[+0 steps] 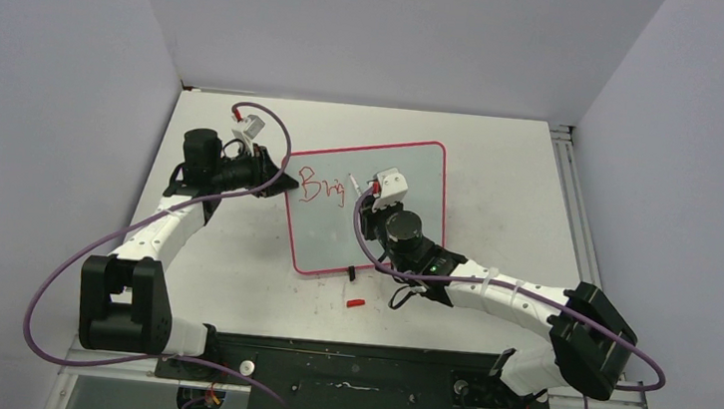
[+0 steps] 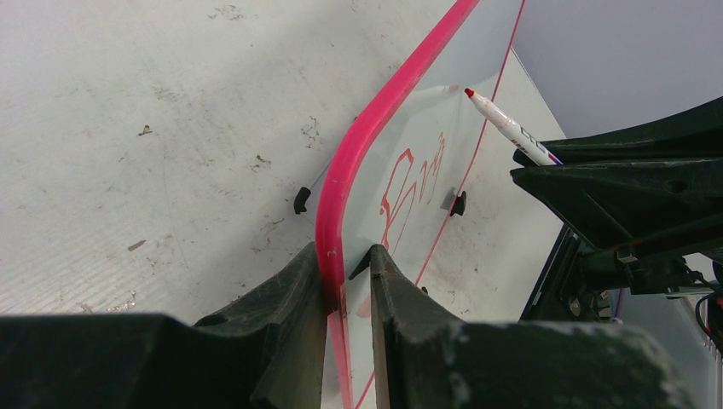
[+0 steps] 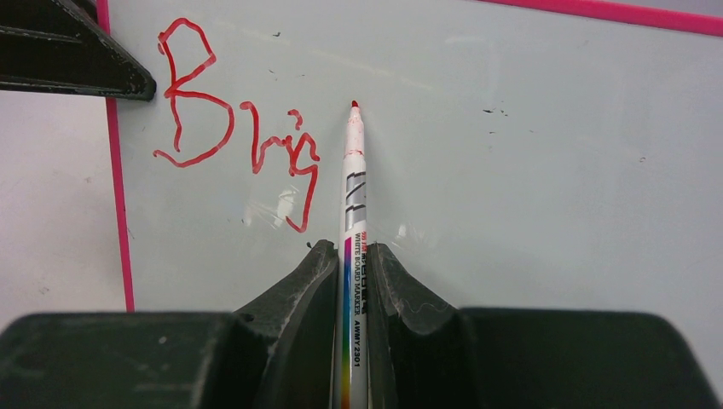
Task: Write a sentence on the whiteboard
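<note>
Near edge: small red cap (image 1: 355, 303) lay on the table (image 1: 231, 272), just short of the whiteboard (image 1: 334, 242). Right claw (image 3: 345, 256) pinched a whiteboard marker (image 3: 353, 213) by its barrel, red tip pointing at the board face just right of the lettering; contact could not be told. The sentence (image 3: 256, 141) read only "Brig", red, near the board's upper left. Board stood mid-table, slightly askew. Left claw (image 2: 345, 264) clamped its pink left rim.

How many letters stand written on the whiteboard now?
4 letters, in one red row on the whiteboard: B nearest the edge gripped by the left hand, then r, i, and g beside the marker tip. None seem hidden in the right wrist view.
</note>
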Controlling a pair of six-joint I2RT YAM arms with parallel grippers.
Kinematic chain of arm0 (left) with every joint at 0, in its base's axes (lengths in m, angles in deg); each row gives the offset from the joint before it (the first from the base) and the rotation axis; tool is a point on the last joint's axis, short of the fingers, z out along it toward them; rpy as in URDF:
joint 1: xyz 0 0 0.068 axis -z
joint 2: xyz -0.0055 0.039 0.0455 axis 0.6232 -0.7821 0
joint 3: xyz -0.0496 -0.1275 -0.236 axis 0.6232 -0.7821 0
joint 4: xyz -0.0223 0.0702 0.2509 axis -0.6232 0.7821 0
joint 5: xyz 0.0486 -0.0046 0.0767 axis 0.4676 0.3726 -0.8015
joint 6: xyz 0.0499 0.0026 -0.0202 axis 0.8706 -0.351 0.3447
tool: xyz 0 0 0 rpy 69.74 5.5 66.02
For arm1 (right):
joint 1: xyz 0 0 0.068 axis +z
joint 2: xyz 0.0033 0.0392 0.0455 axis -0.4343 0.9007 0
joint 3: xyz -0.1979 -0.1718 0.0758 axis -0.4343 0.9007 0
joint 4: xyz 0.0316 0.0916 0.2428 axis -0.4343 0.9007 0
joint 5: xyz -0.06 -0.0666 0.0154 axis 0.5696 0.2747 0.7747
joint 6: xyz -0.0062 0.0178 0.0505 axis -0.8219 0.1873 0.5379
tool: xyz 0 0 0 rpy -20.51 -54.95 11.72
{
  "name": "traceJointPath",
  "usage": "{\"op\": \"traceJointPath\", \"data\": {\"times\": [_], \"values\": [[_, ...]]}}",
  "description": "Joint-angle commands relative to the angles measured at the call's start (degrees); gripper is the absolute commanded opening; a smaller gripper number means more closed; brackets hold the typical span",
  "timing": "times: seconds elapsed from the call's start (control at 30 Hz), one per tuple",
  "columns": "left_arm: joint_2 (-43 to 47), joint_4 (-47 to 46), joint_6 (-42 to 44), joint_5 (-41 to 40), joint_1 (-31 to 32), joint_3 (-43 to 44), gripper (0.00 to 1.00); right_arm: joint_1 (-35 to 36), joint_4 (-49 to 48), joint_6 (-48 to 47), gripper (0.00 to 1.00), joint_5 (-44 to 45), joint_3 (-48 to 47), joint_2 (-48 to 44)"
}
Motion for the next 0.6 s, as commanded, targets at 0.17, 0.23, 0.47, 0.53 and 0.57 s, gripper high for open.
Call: {"op": "traceJointPath", "data": {"times": [0.17,0.23,0.47,0.53,0.57], "values": [[1.5,-1.1,1.8,-0.2,0.5,1.7,0.15,-0.3,-1.0,1.0,0.05,-0.2,-1.3,1.0],[1.5,-1.1,1.8,-0.2,0.5,1.6,0.15,-0.2,-0.8,1.4,0.05,-0.3,-0.6,0.7],[1.5,-1.1,1.8,-0.2,0.6,1.7,0.15,1.0,0.5,3.6,0.05,0.0,2.4,-0.6],[1.7,-1.1,1.7,-0.2,0.5,1.7,0.15,1.5,0.7,4.3,0.05,0.2,3.4,-0.9],[1.6,-1.1,1.7,-0.2,0.5,1.7,0.15,1.8,0.8,4.6,0.05,0.3,3.9,-1.0]]}}
